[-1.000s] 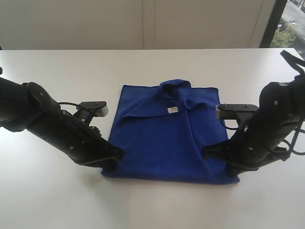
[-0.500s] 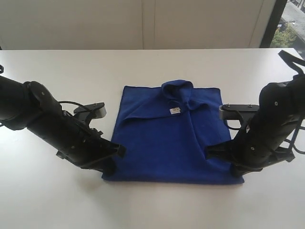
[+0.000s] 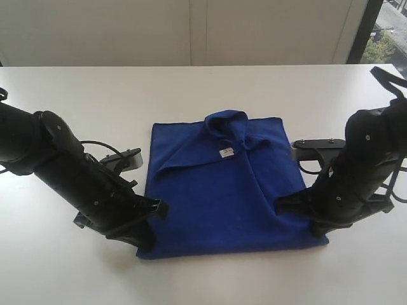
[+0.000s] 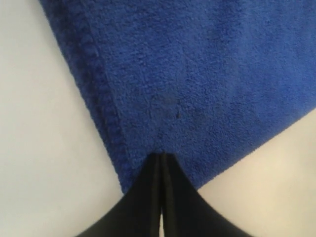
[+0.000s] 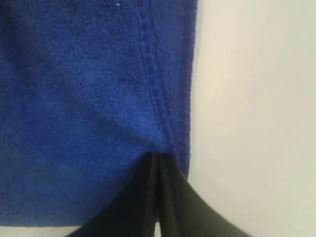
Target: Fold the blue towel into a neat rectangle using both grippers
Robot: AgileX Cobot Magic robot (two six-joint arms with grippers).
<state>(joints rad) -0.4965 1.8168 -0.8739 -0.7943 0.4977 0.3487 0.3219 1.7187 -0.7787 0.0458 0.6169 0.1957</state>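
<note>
White label (image 3: 226, 152) sits on the blue towel (image 3: 216, 197) just near of its far edge; the print is too small to read. Towel is plush royal blue with a ribbed hem, spread mid-tabletop (image 3: 95, 89), far edge bunched into a hump with creases running nearward. You've got the left hand (image 4: 160, 158) pinching the near-left corner and the right hand (image 5: 157, 157) the near-right one, fingers pressed together on cloth.

Plush cloth blue towel (image 3: 216, 190), smooth matt table (image 3: 191, 89).

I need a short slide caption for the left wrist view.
Left gripper pinches a corner of the blue towel lying on the white table.
</note>
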